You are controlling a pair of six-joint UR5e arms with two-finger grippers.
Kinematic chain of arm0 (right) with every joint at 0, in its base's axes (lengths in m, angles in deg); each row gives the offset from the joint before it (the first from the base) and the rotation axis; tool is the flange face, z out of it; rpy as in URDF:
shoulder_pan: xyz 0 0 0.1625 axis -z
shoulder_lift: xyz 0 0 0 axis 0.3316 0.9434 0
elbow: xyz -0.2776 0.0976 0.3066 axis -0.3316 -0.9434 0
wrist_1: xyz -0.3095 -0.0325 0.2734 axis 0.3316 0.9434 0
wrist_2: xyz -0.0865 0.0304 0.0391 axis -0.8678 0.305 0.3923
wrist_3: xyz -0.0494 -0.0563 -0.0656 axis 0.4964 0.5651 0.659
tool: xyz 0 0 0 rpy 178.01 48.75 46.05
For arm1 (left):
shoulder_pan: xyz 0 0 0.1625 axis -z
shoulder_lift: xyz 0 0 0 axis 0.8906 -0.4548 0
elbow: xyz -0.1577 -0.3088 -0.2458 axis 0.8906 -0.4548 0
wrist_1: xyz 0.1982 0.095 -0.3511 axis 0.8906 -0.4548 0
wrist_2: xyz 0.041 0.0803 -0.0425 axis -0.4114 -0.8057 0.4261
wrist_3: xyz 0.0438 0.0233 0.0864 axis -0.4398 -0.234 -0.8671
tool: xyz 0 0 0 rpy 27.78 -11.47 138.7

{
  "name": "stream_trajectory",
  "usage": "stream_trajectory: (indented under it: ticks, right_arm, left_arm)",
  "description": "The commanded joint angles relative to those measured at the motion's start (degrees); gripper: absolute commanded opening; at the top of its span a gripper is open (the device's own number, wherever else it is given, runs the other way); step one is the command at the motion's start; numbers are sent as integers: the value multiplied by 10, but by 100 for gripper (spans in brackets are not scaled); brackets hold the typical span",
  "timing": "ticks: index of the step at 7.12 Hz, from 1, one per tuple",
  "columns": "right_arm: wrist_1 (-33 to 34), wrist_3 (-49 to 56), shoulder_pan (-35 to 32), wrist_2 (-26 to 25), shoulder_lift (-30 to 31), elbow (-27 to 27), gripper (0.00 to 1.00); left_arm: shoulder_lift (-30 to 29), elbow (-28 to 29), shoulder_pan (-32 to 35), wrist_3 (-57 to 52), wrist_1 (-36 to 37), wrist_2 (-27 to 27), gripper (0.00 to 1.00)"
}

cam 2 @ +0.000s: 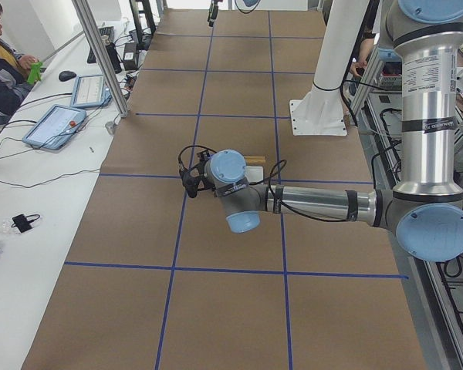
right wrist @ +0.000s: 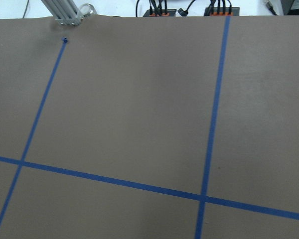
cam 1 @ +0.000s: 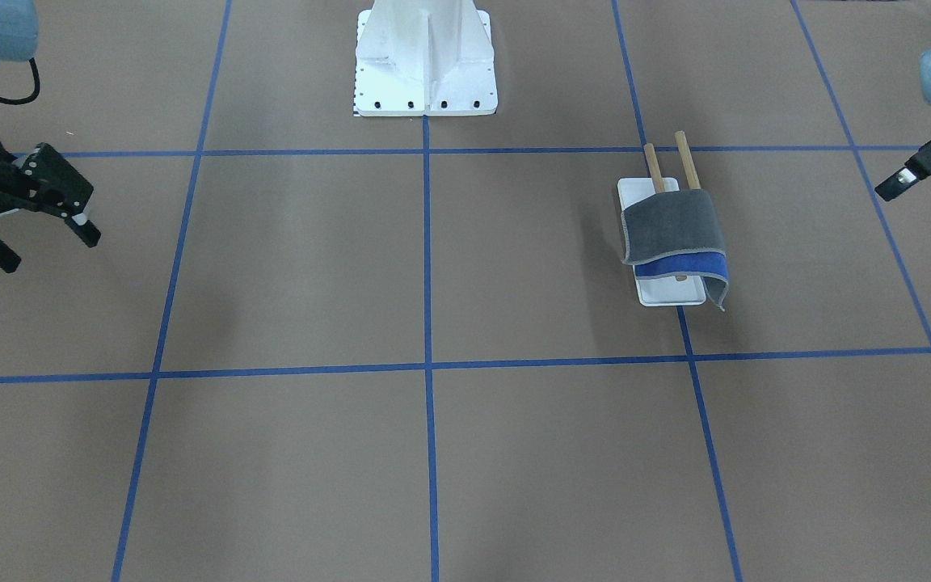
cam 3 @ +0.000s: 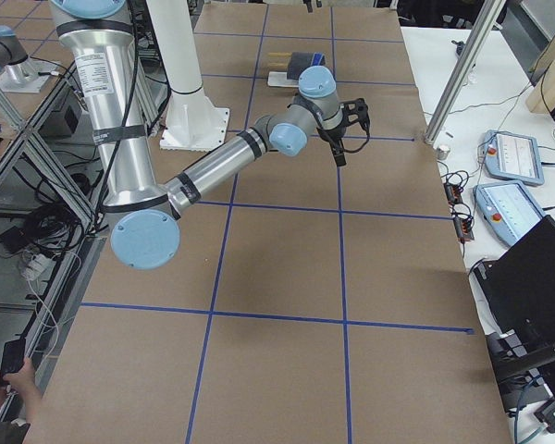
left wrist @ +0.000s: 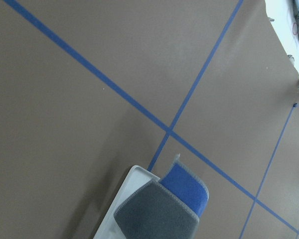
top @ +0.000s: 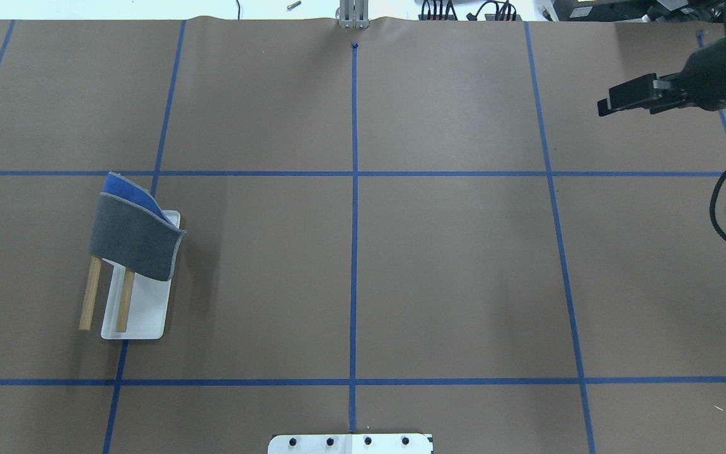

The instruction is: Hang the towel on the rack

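Observation:
The towel (cam 1: pixel 671 226) hangs over the two wooden rods (cam 1: pixel 659 166) of the rack (cam 1: pixel 670 293), grey face up, with a blue fold showing at its end. In the overhead view the towel (top: pixel 133 236) and the rack (top: pixel 142 309) are at the table's left. The left wrist view shows the towel (left wrist: pixel 157 216) at its bottom edge. My right gripper (cam 1: pixel 45 246) is open and empty, far from the rack, and shows in the overhead view (top: pixel 612 101). My left gripper (cam 1: pixel 906 176) is only partly in view, apart from the towel; it is open.
The large white bolted pedestal (cam 1: pixel 425 61) stands at the robot's side of the table (top: pixel 350 443). Blue tape lines grid the brown table. An operator (cam 2: pixel 0 62) with tablets sits beyond the far edge.

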Motion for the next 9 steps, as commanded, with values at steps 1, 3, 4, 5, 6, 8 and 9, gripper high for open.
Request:
stream_trajectory:
  ticks: [1,3,4,5,6,8,9]
  right_arm:
    - [0,141,-68,31,50,-49,100]
    - [2,280,-127,41,89,-90,100]
    - [2,315,-144,42,100,-122,100]
    - [2,378,-159,42,103,-166,100]
    - [1,439,-168,42,107,-208,100]
    - [60,497,-176,38,104,-233,100]
    - [138,548,-181,37,81,-233,100]
  left_arm:
    - [5,7,6,-218,55,-101,98]
    - [25,7,32,-530,179,-168,98]
    - [25,5,46,-620,245,-173,98]
    - [25,6,59,-707,301,-173,98]
    - [22,-1,74,-756,373,-170,98]
    - [4,-33,79,-788,532,-151,98]
    - [4,-52,79,-802,571,-134,98]
